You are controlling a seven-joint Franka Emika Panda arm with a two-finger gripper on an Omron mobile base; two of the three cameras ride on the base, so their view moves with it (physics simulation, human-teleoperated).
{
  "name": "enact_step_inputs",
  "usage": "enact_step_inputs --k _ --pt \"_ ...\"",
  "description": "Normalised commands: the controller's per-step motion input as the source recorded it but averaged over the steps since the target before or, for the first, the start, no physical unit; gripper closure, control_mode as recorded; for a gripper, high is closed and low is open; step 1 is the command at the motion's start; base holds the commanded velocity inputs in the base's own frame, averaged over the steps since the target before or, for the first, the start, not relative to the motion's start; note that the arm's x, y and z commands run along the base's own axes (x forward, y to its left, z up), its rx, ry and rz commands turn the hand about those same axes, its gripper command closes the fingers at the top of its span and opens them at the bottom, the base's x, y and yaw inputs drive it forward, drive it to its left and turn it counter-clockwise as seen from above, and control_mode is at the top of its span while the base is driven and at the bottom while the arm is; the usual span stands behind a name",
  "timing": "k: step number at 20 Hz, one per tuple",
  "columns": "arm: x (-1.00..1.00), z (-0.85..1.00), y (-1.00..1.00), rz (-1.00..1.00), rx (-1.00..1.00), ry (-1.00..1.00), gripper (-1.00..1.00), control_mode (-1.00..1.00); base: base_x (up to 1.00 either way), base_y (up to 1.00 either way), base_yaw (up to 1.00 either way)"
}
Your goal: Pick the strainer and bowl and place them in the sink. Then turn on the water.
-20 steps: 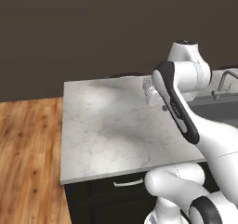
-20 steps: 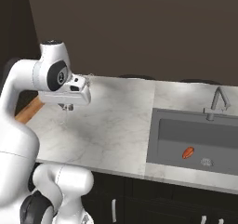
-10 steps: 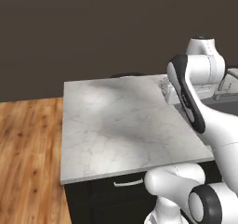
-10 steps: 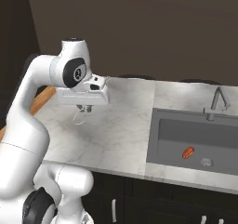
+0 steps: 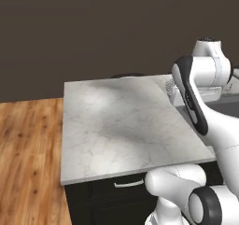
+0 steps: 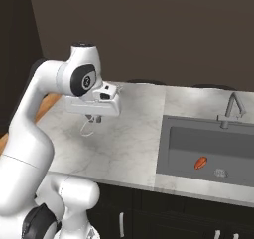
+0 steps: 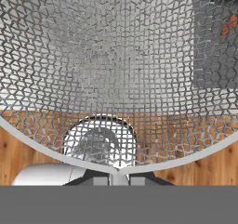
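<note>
The strainer point(image 7: 116, 65) hangs from the tool point(image 6: 94, 118), lifted clear above the white marble worktop point(image 6: 124, 139); the tool is closed tight on the strainer's rim, as the hand view shows, where the thin silver rim curves down to meet the fingertips at the bottom; the mesh is a fine silver wire lattice, rounded like a shallow dome, and through it the marble, a strip of wooden floor point(image 5: 28, 149) and the dark sink show blurred; in the right base view a thin wire loop dangles under the tool, well left of the sink point(image 6: 208, 144); the sink is a dark grey rectangular basin with a metal faucet point(image 6: 230, 109) behind it; a small orange-red object point(image 6: 201, 162) lies on its floor near the round drain point(image 6: 220, 172).
</note>
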Motion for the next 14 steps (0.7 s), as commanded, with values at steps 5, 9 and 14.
enact_step_inputs --k 5,9,14 --pt "-0.12 -0.16 0.00 -0.12 0.00 0.00 1.00 -1.00 0.00 0.00 0.00" --pt "-0.05 -0.09 0.00 -0.12 0.00 0.00 1.00 -1.00 0.00 0.00 0.00" --pt "0.00 -0.01 0.00 -0.03 0.00 0.00 1.00 -1.00 0.00 0.00 0.00"
